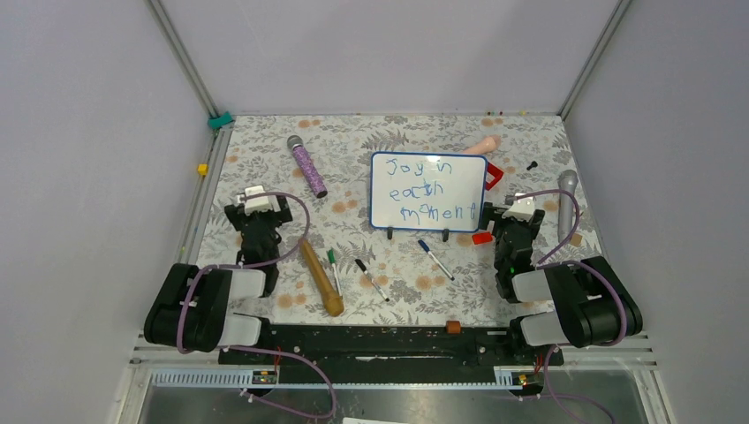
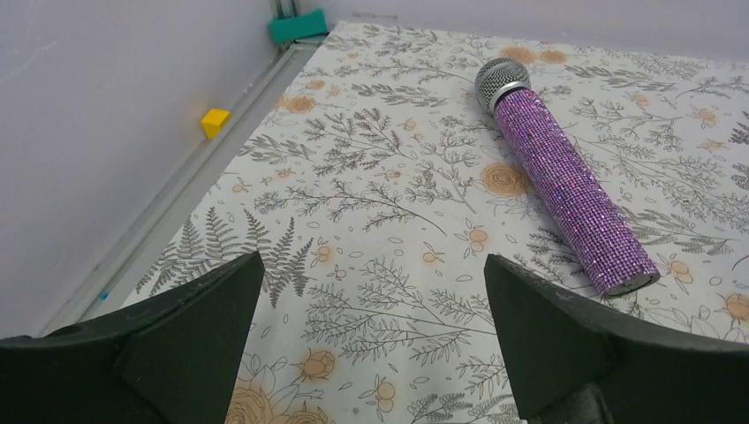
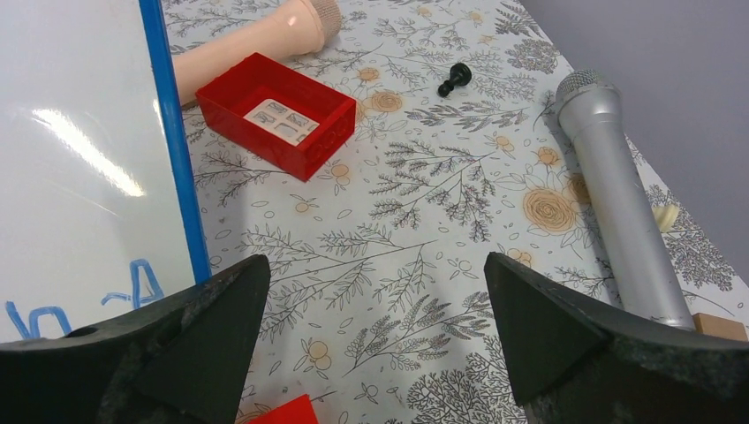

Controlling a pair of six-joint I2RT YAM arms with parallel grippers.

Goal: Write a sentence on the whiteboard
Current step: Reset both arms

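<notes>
whiteboard [image 1: 385,191] upright on table [image 1: 265,159], centre-far, bearing sentence [image 1: 424,188] in blue; left claw [image 2: 373,265] wide, empty; right claw [image 3: 375,261] wide, empty, just right of whiteboard

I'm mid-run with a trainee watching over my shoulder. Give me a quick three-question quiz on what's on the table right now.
1. True or false: the whiteboard already bears blue writing.
2. In the left wrist view, what lies ahead of the left pincer? A) a sponge B) a purple microphone C) a cup
3. Fill in: the left pincer and the right pincer both stand ____.
Key: 1 true; 2 B; 3 open.
</notes>
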